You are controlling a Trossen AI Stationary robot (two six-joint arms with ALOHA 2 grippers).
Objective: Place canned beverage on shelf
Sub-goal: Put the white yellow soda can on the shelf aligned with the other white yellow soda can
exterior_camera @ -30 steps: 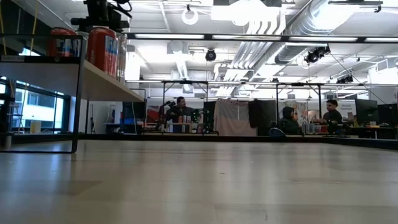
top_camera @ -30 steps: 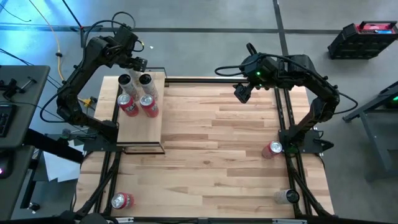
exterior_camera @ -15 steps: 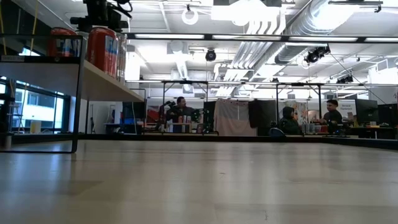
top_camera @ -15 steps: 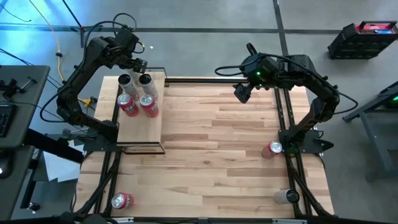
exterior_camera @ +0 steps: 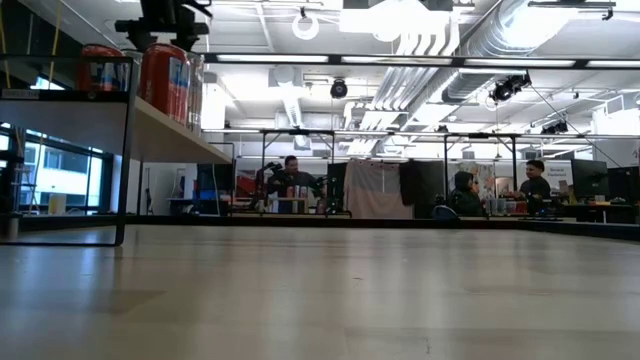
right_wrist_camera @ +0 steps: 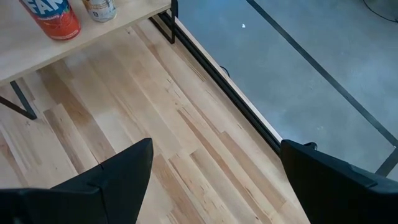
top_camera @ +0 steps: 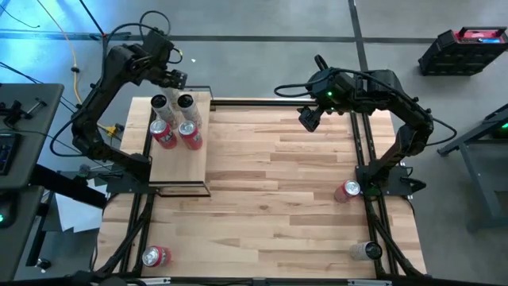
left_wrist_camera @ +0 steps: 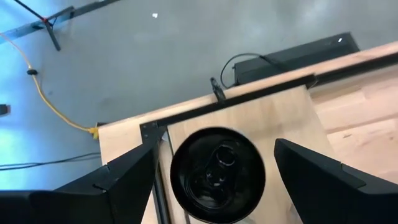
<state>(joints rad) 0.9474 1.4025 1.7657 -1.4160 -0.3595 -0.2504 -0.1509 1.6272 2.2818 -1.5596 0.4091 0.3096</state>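
The shelf [top_camera: 181,159] is a pale board in a black frame at the table's far left. On it stand two red cans [top_camera: 189,135] and three silver cans [top_camera: 186,102]. My left gripper [top_camera: 176,79] is open above the shelf's far end. In the left wrist view its fingers stand apart on either side of a dark-topped can [left_wrist_camera: 217,175] without touching it. My right gripper [top_camera: 308,118] is open and empty over the table's far middle. In the low view the shelf [exterior_camera: 170,125] is raised at the left, with my left gripper [exterior_camera: 160,15] above the cans.
On the tabletop, a red can [top_camera: 155,256] lies at the near left. Another red can [top_camera: 347,189] is at the right edge, and a silver can [top_camera: 367,250] is at the near right. People sit at desks in the room beyond the table [exterior_camera: 290,180].
My left gripper has gone up a little from the cans at the shelf's far end. The cans stay where they were.
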